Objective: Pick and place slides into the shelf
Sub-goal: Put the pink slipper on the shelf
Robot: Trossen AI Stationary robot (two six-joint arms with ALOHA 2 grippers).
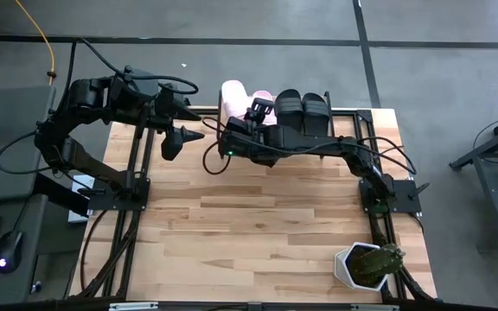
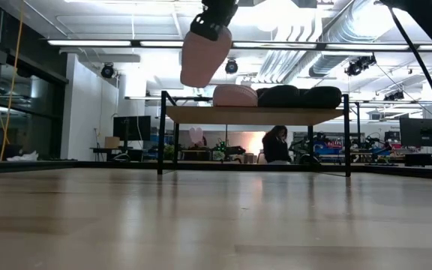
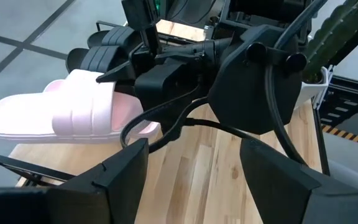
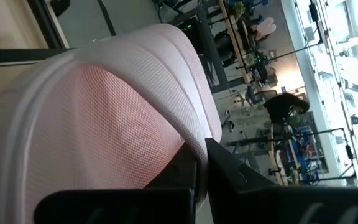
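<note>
One pale pink slide [image 2: 204,54] hangs in the air above the left part of the shelf [image 2: 257,115], and my right gripper [image 2: 216,16] is shut on it. It also fills the right wrist view as the pink slide [image 4: 110,106]. On the shelf top lie a second pink slide [image 2: 235,95] and two black slides [image 2: 280,95] [image 2: 321,96], side by side. My left gripper [image 1: 184,142] stands open above the table's far left part, its fingers spread with nothing between them, facing the held slide [image 3: 73,112]. My right gripper pinches the edge of the pink slide's wide strap [image 4: 185,140] between its two fingers [image 4: 229,168]. In the low view the fingers come at it from above. The slide hangs below them, tilted with one end down, clear of the shelf and the table.
A cactus in a white pot [image 1: 366,263] stands near the table's near right corner. Black frame rails [image 1: 137,186] run along both sides of the wooden table. A person [image 2: 276,144] sits in the room beyond the shelf.
</note>
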